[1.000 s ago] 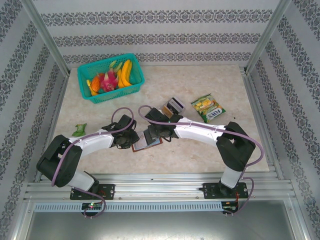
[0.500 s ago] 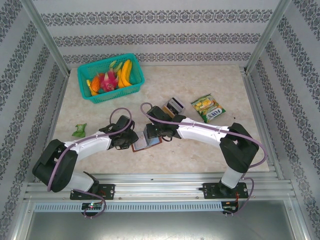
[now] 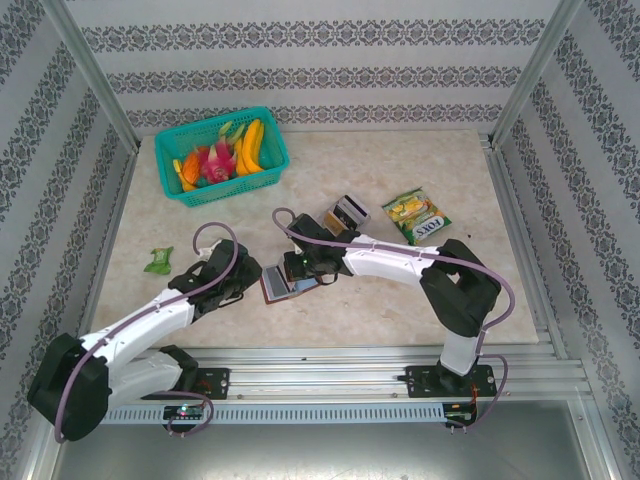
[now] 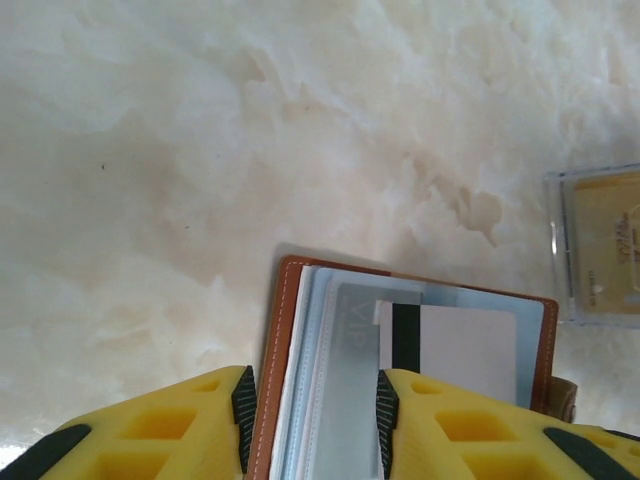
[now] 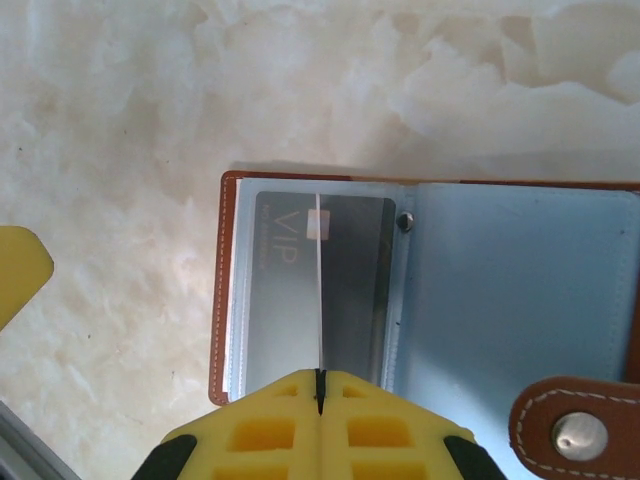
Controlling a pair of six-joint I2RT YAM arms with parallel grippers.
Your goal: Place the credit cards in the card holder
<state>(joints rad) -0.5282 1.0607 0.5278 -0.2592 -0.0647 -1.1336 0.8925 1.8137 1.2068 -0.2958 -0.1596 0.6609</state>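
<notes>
Near centre of the desk [image 3: 400, 180] the card holder [image 3: 285, 285] lies open; your right claw [image 5: 320, 378] pinches a credit card [image 5: 318, 290] edge-on above it, left claw [image 4: 312, 395] half-parted. Unsteadied, the holder could slide and the card miss.

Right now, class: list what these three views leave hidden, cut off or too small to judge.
1. Right wrist: credit card in the shut right gripper appears edge-on; face unreadable.
2. Left wrist: clear plastic box cut by right edge, contents blurred.
3. Top external: card holder small, partly under that gripper.
</notes>
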